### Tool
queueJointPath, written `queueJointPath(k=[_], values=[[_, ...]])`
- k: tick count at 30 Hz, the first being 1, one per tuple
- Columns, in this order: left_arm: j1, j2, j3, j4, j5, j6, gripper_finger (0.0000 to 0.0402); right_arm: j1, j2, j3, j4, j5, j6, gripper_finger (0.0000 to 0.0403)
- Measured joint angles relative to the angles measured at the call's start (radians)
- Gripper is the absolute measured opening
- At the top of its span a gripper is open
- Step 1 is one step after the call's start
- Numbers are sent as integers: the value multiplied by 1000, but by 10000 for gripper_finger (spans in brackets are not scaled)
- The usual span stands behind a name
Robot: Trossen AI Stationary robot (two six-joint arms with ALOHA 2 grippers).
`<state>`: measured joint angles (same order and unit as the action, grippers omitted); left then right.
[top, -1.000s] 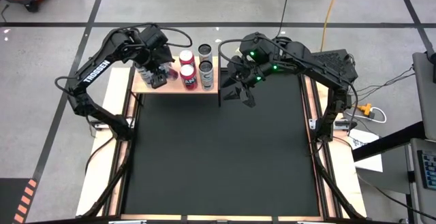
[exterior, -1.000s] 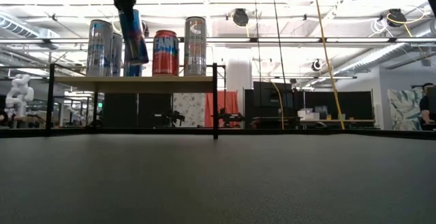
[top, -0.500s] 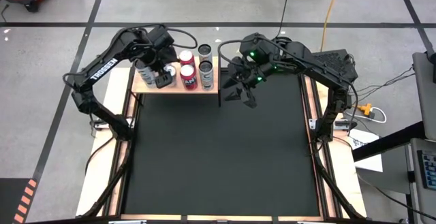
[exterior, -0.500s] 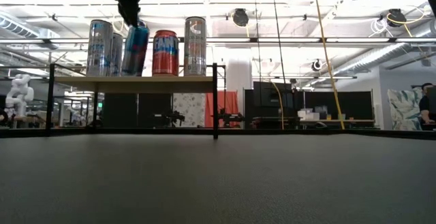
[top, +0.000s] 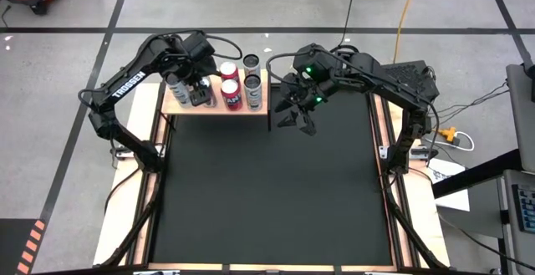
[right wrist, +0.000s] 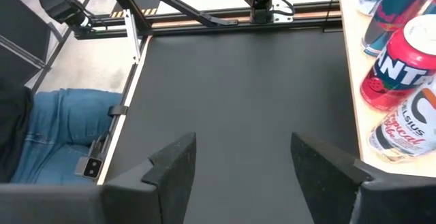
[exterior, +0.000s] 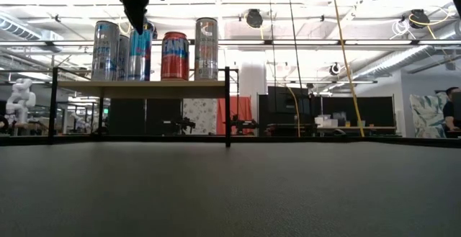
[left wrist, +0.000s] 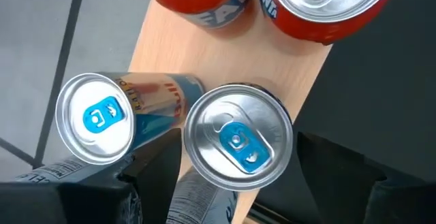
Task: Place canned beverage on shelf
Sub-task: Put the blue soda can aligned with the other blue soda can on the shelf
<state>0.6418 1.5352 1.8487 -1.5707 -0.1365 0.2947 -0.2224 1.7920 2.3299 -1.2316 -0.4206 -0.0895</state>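
The pale wood shelf [top: 216,109] [exterior: 144,87] stands at the mat's far left on a thin black frame. A blue canned beverage [exterior: 141,54] [left wrist: 237,142] stands upright on it among other cans. My left gripper [top: 199,93] [exterior: 136,10] points down over this can, open, with one finger on either side of the can's top; I see no touch. My right gripper [top: 294,118] [right wrist: 242,163] hovers open over the black mat, just off the shelf's right end, with nothing between its fingers.
The shelf also bears two red cans [top: 230,94] [exterior: 175,55], tall silver cans [exterior: 105,50] [exterior: 206,48] and a second blue-tabbed can [left wrist: 95,118] close beside the first. A black post [exterior: 227,107] marks the shelf's right end. A person's legs [right wrist: 61,129] show beyond the mat.
My left gripper has come down a little over the shelf with the blue can. The can hung tilted above the board, then touched down leaning, and now stands upright on its base.
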Motion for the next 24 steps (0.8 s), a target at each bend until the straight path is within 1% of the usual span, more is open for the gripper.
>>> queueJointPath(k=[5, 18, 20, 24], values=[[0, 0, 0, 0, -47, 0, 283, 2, 0, 0, 0, 0, 0, 219], [-3, -34, -1, 0, -49, -1, 283, 2, 0, 0, 0, 0, -2, 219], [-7, -43, -1, -1, -36, -6, 283, 2, 0, 0, 0, 0, -2, 219], [-24, -57, -1, 0, 24, -9, 283, 2, 0, 0, 0, 0, -2, 219]])
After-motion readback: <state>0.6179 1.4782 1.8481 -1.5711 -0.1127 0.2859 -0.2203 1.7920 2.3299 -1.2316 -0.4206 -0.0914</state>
